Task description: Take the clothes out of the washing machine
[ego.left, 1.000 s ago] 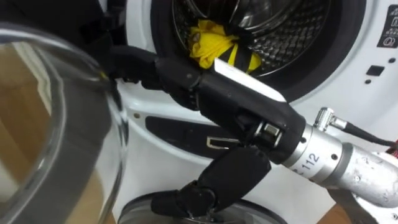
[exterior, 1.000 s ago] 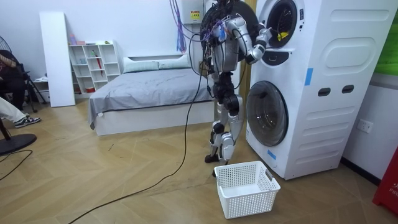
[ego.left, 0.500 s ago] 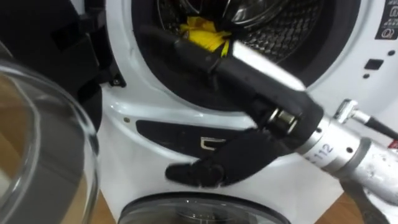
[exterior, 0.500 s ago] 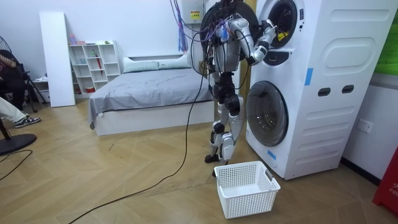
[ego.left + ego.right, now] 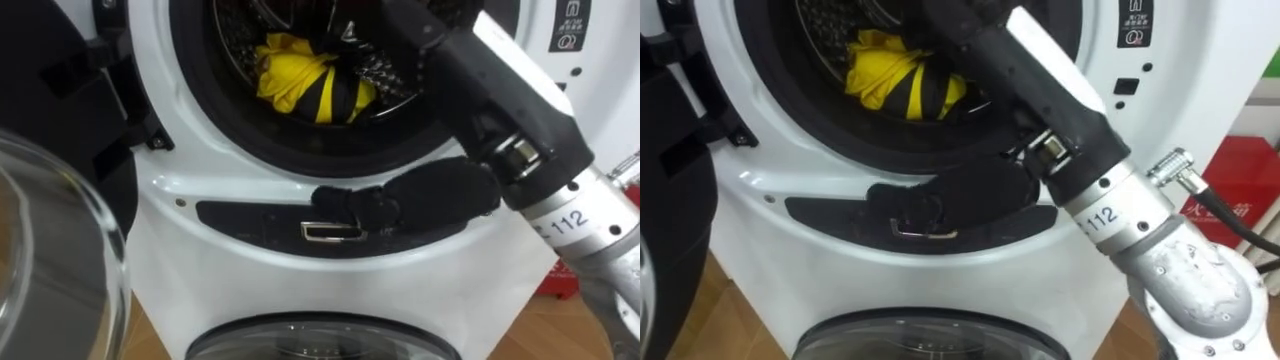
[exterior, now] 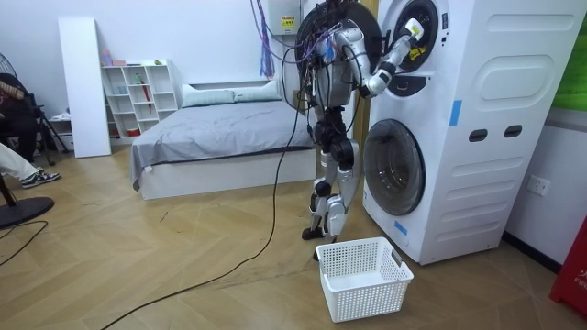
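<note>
A yellow and black garment (image 5: 300, 85) lies bunched at the front of the upper washing machine's drum (image 5: 395, 75). My right hand (image 5: 490, 95) reaches from the lower right into the round opening. Its straight fingers pass just right of and above the garment and run out of the picture's top. Its thumb (image 5: 395, 200) hangs below, in front of the dark panel under the opening. In the right eye view the same hand (image 5: 1040, 85) stands beside the garment (image 5: 895, 80). The room view has my right arm raised to the upper machine (image 6: 413, 32).
The open door's glass (image 5: 50, 260) hangs at the left. The lower machine's door (image 5: 320, 340) is directly below. A white basket (image 6: 362, 275) stands on the floor by my feet, a bed (image 6: 211, 128) behind me, and a red object (image 5: 1230, 190) beside the machines.
My right hand has risen from in front of the opening's lower rim and gone into the drum, to the right of the garment. The eye view has shifted too.
</note>
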